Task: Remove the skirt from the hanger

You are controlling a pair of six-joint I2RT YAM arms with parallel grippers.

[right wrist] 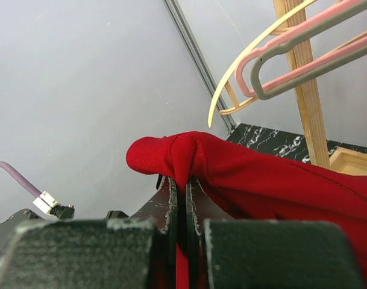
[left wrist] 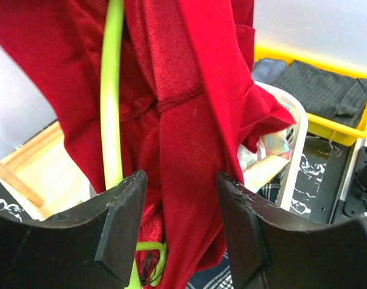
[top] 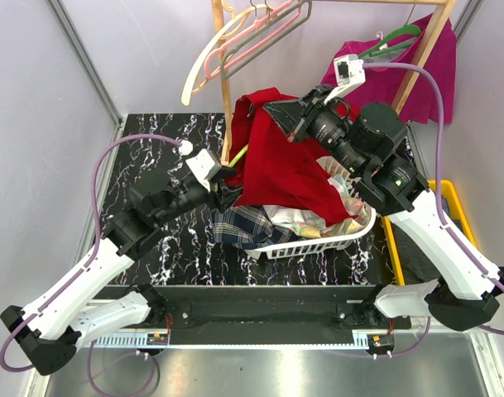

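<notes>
**Skirt (top: 276, 161) pinched by the right arm, left jaws spread**

In your right wrist view, at lower centre, the right gripper (right wrist: 182, 186) is pressed together on a bunched fold of the red cloth, which bulges above the fingertips. Pale hangers (right wrist: 279, 54) on the wooden rack (right wrist: 304, 90) fill the upper right. In your left wrist view, the left gripper (left wrist: 180, 205) stands spread at the bottom of the frame, with red fabric hanging between its fingers. The lime-green hanger (left wrist: 111, 102) runs down just beside the left finger. In the top view, the skirt hangs at frame centre above the white basket (top: 318, 246) of clothes. A yellow bin (left wrist: 328, 129) sits at right.
</notes>
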